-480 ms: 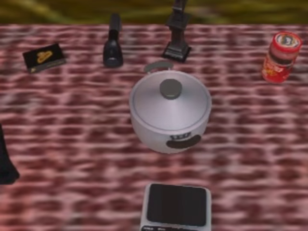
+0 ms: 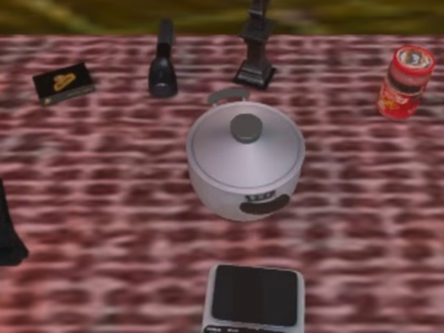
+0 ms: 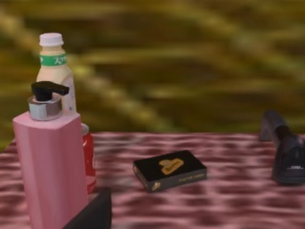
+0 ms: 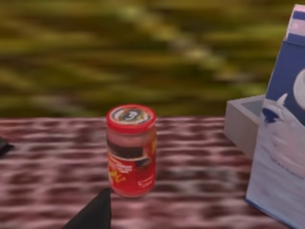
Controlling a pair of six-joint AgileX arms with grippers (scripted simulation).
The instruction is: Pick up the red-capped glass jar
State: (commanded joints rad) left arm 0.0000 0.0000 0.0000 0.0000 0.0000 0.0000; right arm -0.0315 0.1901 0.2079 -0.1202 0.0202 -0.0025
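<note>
jar: the red-capped glass jar (image 2: 406, 82) stands upright on the table (image 2: 104, 180), at the far right side in the top view, well apart from the silver pot (image 2: 245, 161) in the middle. nothing touches it.

jar seen from the right wrist: the jar (image 4: 131, 150) is in front of the camera, free on the cloth, its red lid with pale top on. a blue and white carton (image 4: 281, 143) and a grey box (image 4: 243, 125) stand off to one side of it, not touching it.

right tool: only a dark tip (image 4: 93, 212) shows at the edge of the right wrist view, near the jar but apart from it. one cannot tell if the fingers are apart or together. in the top view the right arm is not seen.

left arm: it is at the left edge of the table (image 2: 8, 232); one cannot tell the state of its tool. its camera looks at a pink pump bottle (image 3: 50, 167), a black card box (image 3: 169, 170) and a black scanner (image 3: 286, 152), which are not for the task.

done: as it seems, only the aiming. the right wrist camera faces the jar.

left to do: almost all. the approach, the closing on the jar body and the lift are not yet done.

judgement: the task is at its beginning.
</note>
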